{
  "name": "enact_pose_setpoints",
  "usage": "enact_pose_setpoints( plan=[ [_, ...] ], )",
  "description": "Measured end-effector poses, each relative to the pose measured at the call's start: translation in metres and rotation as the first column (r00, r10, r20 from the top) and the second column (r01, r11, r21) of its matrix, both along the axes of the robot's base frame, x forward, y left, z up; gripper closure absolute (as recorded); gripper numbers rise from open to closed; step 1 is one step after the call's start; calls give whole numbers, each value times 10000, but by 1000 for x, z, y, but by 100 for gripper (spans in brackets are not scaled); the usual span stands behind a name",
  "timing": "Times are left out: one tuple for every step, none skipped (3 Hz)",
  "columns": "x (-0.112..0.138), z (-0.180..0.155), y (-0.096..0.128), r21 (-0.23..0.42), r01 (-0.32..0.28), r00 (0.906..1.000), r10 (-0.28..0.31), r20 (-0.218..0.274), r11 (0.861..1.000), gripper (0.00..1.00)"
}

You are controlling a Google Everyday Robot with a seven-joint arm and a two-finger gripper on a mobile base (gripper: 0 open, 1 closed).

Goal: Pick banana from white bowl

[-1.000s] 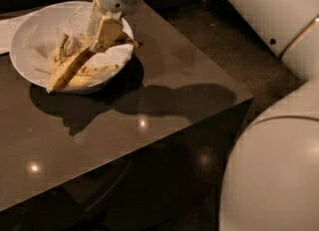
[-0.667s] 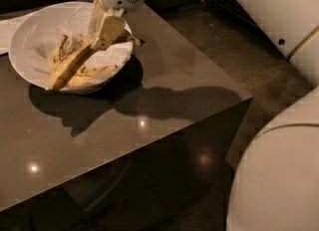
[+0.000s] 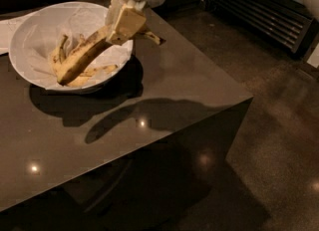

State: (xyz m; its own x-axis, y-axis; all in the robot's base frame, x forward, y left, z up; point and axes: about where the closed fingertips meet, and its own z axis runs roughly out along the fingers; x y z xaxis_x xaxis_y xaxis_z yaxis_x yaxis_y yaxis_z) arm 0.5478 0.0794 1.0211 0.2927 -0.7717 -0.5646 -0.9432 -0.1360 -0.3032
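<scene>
The banana (image 3: 82,56) is being gripped at its upper end by the gripper (image 3: 124,25), jaws closed, over the bowl (image 3: 22,38) rim, seemingly for lifting clear of the peel (image 3: 98,69).

The wide, shallow white bowl (image 3: 20,36) with its crinkled paper lining sits on the dark, glossy tabletop (image 3: 164,120), on its left side close to the back edge and well apart from the front right corner. In the bowl lie short pale yellow peel strips (image 3: 99,69), and over them the long, brown-mottled yellow banana (image 3: 82,56) slants from near the bowl's front rim up past its right rim. The robot's cream two-finger gripper (image 3: 124,26) is above that rim, clasping the banana's upper end (the tip juts out beyond, over the tabletop).
</scene>
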Motion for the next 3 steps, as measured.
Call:
enact_pose_setpoints(
  plan=[
    [-15,2,-26,185,770,9970,-770,-1,9969,100],
    [-28,-5,-61,588,1753,9845,-1755,-25,9827,100],
    [-29,-11,-65,543,1847,9828,-1845,-86,9813,100]
  ],
)
